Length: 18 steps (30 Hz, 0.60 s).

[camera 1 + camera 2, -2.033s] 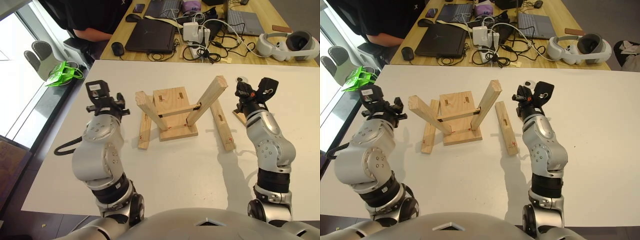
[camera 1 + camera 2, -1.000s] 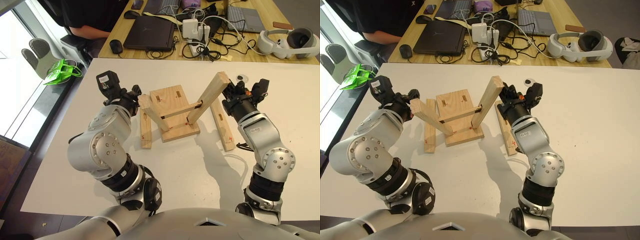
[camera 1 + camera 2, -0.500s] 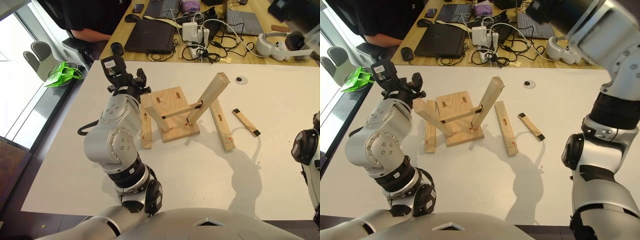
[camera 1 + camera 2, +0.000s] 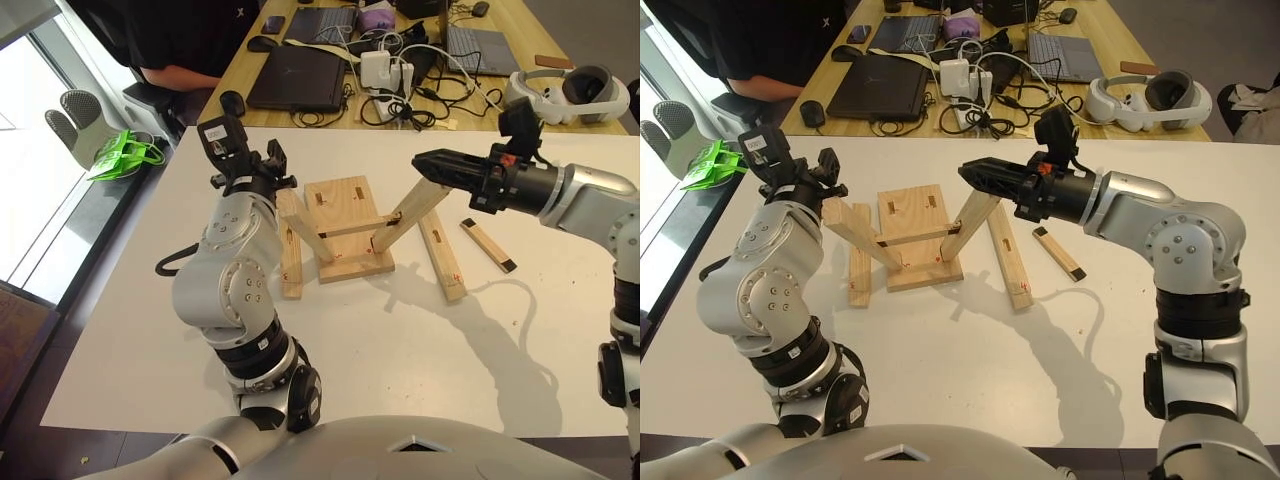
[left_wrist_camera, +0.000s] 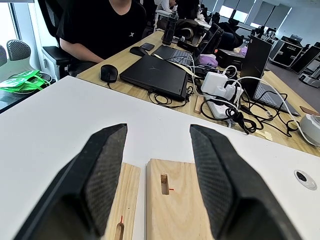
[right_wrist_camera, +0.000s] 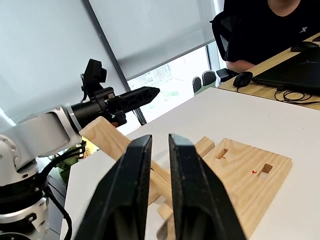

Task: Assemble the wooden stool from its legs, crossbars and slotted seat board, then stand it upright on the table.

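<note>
Right gripper (image 4: 975, 172) has swung back down, fingers nearly together and empty, over the half-built stool's (image 4: 345, 205) taller leg (image 4: 412, 205). Left gripper (image 5: 157, 129) gapes wide by the other leg (image 4: 305, 225). Stool sits seat-down on the table (image 4: 400, 340).

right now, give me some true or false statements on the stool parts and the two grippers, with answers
1. The seat board lies flat on the table with two legs stuck in it. True.
2. The stool stands upright. False: the board is down and the legs point up at a slant.
3. The left gripper is open and holds nothing. True.
4. The right gripper holds the short crossbar. False: the crossbar lies on the table; the gripper hovers by the top of one inserted leg.
5. A loose leg lies left of the board, another right of it. True.
</note>
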### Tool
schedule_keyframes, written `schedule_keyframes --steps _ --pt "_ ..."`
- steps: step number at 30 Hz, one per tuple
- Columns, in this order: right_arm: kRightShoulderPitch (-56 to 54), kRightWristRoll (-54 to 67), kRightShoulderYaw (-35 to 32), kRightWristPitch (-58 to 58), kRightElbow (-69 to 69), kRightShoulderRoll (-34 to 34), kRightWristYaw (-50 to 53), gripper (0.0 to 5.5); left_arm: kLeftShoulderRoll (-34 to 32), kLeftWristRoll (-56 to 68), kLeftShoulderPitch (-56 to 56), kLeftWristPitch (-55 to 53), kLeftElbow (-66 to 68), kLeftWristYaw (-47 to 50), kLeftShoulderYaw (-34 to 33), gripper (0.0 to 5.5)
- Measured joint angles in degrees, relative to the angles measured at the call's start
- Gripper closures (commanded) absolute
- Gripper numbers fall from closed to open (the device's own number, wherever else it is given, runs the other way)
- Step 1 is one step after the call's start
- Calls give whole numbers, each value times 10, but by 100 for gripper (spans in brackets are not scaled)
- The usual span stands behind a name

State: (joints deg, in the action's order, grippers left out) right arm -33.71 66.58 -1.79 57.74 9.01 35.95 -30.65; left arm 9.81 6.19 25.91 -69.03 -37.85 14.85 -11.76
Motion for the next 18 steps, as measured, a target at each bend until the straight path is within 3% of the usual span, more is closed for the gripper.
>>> schedule_keyframes --steps 5,8,10,13,18 --pt "-166 120 -125 -12 -88 -41 52 485 -3 1 -5 5 7 -2 7 318" --pt "-183 129 -147 -19 -100 -48 61 485 -4 1 -7 6 9 -4 8 318" --pt "-129 114 -122 -4 -77 -56 48 485 -4 1 -7 6 10 -4 11 318" --pt "-6 16 -1 16 -19 -37 3 485 -4 1 -8 7 10 -5 15 318" --pt "24 -114 76 -78 42 2 -51 485 -4 1 -8 7 10 -4 20 318"
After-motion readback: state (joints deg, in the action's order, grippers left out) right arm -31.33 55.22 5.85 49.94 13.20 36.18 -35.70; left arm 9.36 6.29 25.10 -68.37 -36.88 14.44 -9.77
